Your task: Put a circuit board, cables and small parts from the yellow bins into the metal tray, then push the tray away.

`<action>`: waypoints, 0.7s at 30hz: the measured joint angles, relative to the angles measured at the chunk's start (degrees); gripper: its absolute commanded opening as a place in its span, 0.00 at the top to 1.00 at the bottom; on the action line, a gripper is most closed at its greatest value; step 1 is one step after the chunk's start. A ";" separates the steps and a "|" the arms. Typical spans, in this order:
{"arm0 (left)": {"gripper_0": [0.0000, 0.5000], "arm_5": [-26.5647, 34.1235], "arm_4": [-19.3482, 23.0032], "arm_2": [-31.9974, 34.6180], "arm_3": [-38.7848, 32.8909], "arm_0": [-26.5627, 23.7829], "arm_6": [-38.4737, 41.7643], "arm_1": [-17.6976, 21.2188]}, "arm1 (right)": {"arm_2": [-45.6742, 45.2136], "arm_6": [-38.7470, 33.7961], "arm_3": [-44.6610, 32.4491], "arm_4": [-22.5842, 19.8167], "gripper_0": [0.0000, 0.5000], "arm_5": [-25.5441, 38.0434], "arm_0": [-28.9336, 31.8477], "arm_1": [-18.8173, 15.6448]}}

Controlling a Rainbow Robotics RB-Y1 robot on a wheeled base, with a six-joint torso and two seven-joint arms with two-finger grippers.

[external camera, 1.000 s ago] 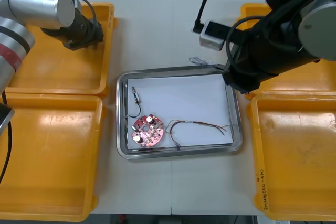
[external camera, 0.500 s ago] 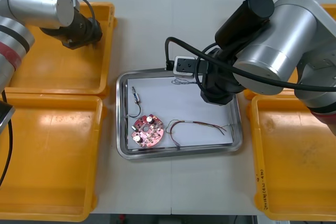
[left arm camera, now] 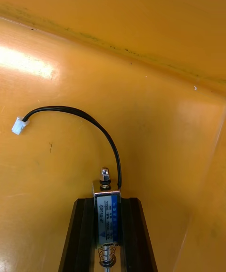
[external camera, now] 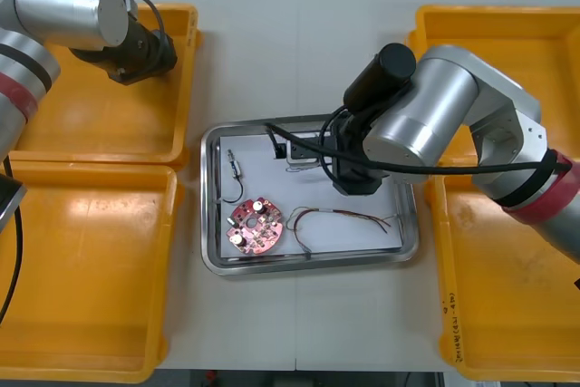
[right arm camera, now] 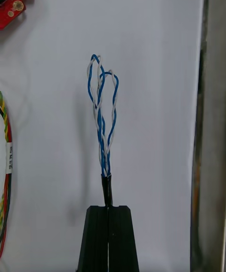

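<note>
Right gripper [right arm camera: 108, 208] is clamped on the black-sleeved end of the blue and white cable [right arm camera: 102, 111]. Its fingers are pressed almost together because the cable is so thin, and the twisted loops reach out ahead of it over the white floor of the tray [external camera: 308, 266]. Holding it by the very end makes sense to me, since the loose length can settle flat on open white space. That space sits between the tray's far rim and the red and yellow cable [external camera: 340, 217]. The circuit board [external camera: 255, 226] is off in the near left corner, so nothing piles up.

Over in the far left bin [external camera: 188, 88], the left gripper [left arm camera: 107, 200] has a small metal part [left arm camera: 107, 215] squeezed across its flat sides. The part's black cable [left arm camera: 84, 114] and white plug [left arm camera: 18, 125] trail free over the bin floor. It looks like the next item queued for the tray. Another black cable [external camera: 234, 189] lies along the tray's left side.

Now the blind spots. From above, the right arm's bulk covers its own gripper and much of the blue and white cable, so I can't tell whether the loops touch the tray floor or hang just above it. Close in at the right wrist, the board is cut to a corner and the red and yellow cable to a sliver. On the left, the part's sprung end runs out of frame, and I can't judge whether it is lifted clear of the bin.
</note>
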 measured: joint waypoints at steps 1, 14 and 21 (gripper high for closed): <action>1.00 -0.01 0.02 0.00 0.00 0.00 0.00 0.00 | 0.59 0.00 0.29 0.23 1.00 -0.45 -0.03 0.00; 1.00 3.55 1.37 1.00 -0.40 -0.02 0.00 0.49 | 1.89 2.77 4.96 2.54 0.99 -4.70 -0.09 0.01; 1.00 11.79 1.45 4.15 -5.17 -0.01 0.00 2.31 | 1.89 2.77 4.97 2.56 0.00 -4.71 -0.10 0.01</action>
